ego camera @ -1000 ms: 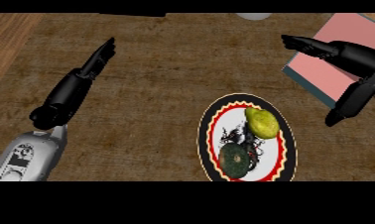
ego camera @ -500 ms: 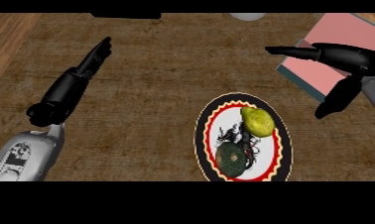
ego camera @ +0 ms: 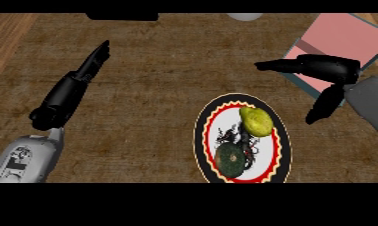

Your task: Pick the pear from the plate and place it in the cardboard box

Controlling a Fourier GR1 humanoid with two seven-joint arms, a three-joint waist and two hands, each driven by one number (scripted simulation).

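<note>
- The right robot hand [ego camera: 325,67] has slid left over the last second, off the pink cardboard box [ego camera: 339,37] and out toward the middle of the worktop [ego camera: 162,85]. It now sits up and to the right of the plate [ego camera: 277,135].
- Its fingers are spread wide: one pointing left, the thumb hanging down toward the plate's right edge. It's holding nothing.
- The pear [ego camera: 256,121] hasn't budged. It's still on the upper right part of the plate, yellow-green, just above a dark green round thing [ego camera: 231,159] that shares the plate.
- So the hand is closer to the pear than it was, but there's still a gap, and nothing is touching yet.
- The left robot hand [ego camera: 87,70] is parked on the left of the worktop with its fingers out straight, pretty much where it was before. It looks like it's just resting.
- My read is that this is the approach phase, with the grab not started. The hand needs to come down and a bit further left to get around the pear.
- The box is right behind the hand, so the carry should be short once the pear's picked up.
</note>
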